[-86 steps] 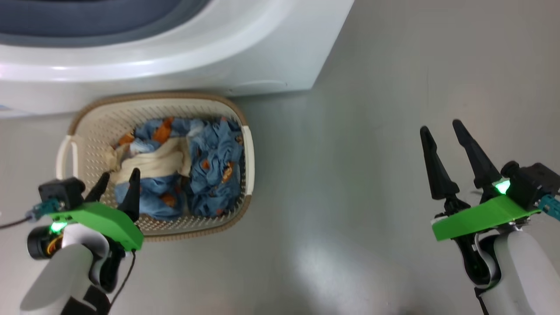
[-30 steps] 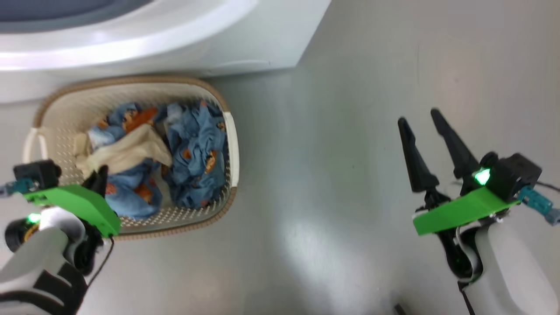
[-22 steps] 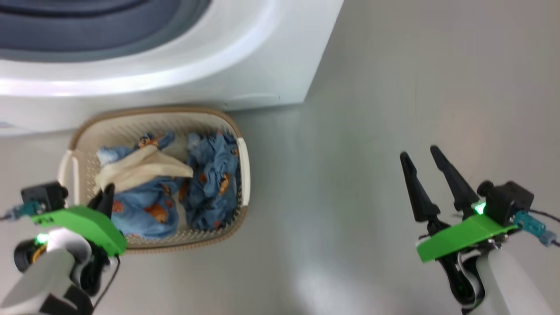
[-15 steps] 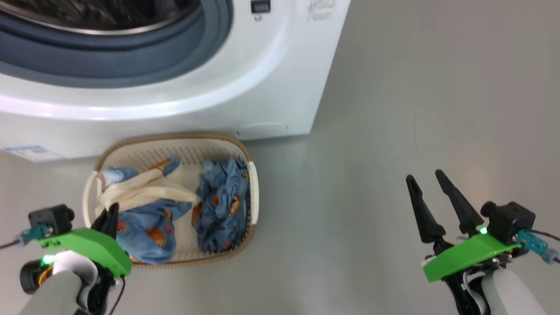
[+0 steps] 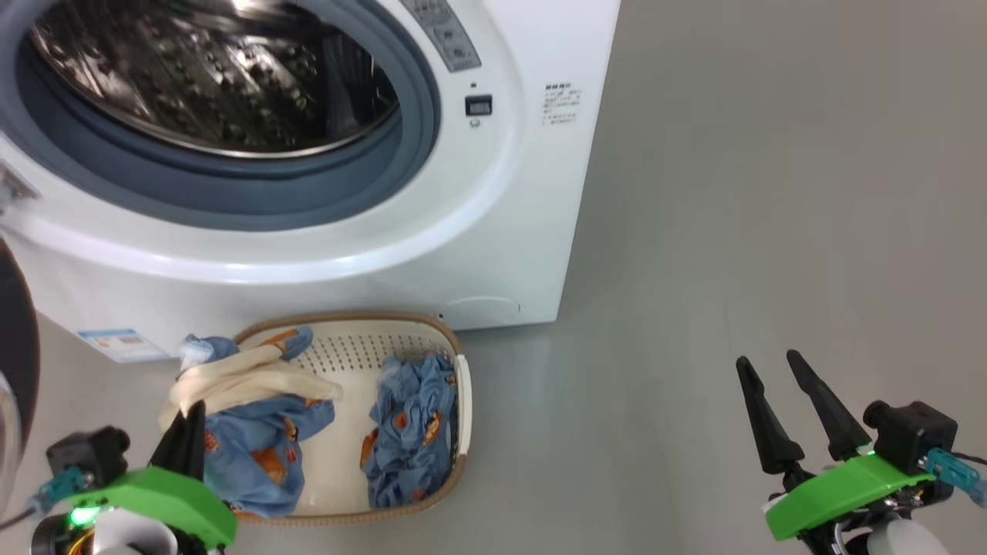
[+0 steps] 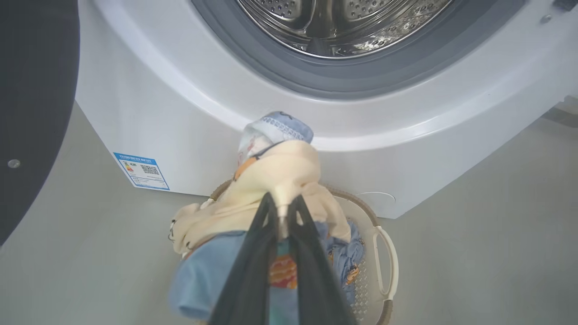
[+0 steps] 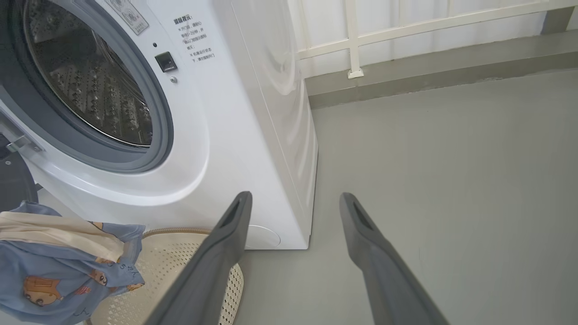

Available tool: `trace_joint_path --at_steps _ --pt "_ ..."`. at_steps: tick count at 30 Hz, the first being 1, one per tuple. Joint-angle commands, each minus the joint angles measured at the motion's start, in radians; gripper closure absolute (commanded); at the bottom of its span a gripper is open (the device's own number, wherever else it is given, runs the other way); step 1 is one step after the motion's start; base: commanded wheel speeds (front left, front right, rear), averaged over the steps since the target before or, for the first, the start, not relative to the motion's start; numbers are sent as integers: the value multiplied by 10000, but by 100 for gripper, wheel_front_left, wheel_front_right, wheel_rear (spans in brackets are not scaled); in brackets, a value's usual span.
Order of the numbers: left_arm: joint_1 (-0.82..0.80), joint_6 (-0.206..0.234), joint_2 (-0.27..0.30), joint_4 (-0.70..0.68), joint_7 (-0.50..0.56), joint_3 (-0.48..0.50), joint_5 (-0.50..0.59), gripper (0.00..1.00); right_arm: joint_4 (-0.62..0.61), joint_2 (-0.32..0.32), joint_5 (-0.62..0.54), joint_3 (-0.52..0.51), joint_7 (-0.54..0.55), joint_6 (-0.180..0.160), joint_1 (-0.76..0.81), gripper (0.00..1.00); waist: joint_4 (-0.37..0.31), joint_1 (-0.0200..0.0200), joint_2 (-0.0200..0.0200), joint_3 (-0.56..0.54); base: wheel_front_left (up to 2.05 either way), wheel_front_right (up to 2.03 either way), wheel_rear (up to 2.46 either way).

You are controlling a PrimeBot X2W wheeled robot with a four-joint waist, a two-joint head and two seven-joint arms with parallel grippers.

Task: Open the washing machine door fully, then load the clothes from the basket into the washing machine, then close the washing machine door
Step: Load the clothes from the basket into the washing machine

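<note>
My left gripper (image 5: 191,420) (image 6: 282,202) is shut on the beige cloth (image 6: 275,176), holding it up above the basket's left end. A blue printed garment (image 5: 258,451) (image 7: 54,275) hangs with it. A second blue garment (image 5: 409,432) lies in the cream basket (image 5: 347,362) (image 7: 180,266), which stands on the floor against the washing machine (image 5: 501,193). The steel drum (image 5: 208,69) (image 6: 343,22) is open. The door's black rim (image 5: 17,347) (image 6: 36,90) stands swung out at the left. My right gripper (image 5: 775,370) (image 7: 293,201) is open and holds nothing, over the bare floor far to the right.
A blue label sticker (image 5: 123,344) (image 6: 141,170) marks the machine's lower left corner. Grey floor (image 5: 771,193) stretches right of the machine. A white railing and low ledge (image 7: 406,49) run behind it in the right wrist view.
My left gripper went down into the clothes, shut, and has raised the beige cloth and a blue garment out of the basket. The head camera tilted up, bringing the drum into view.
</note>
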Motion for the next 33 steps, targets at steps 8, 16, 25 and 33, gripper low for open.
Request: trace_joint_path --at_steps 8,16,25,33 --pt "1469 -14 -103 -2104 -135 1832 1457 100 -289 -254 189 -133 -49 16 578 0 -34 0 0 -825 0 0 0" --pt "2679 -14 -421 -3695 -135 2743 2228 100 -397 -334 204 -426 -49 16 979 0 -10 0 0 -1141 0 0 0" --pt "3567 -14 -812 -4930 -135 3209 2573 100 -493 -312 196 -653 -49 16 1177 0 50 0 0 -1186 0 0 0" --pt "3694 -14 -963 -5176 -135 3248 2569 100 -555 -228 170 -696 -49 16 1215 0 55 0 0 -1082 0 0 0"
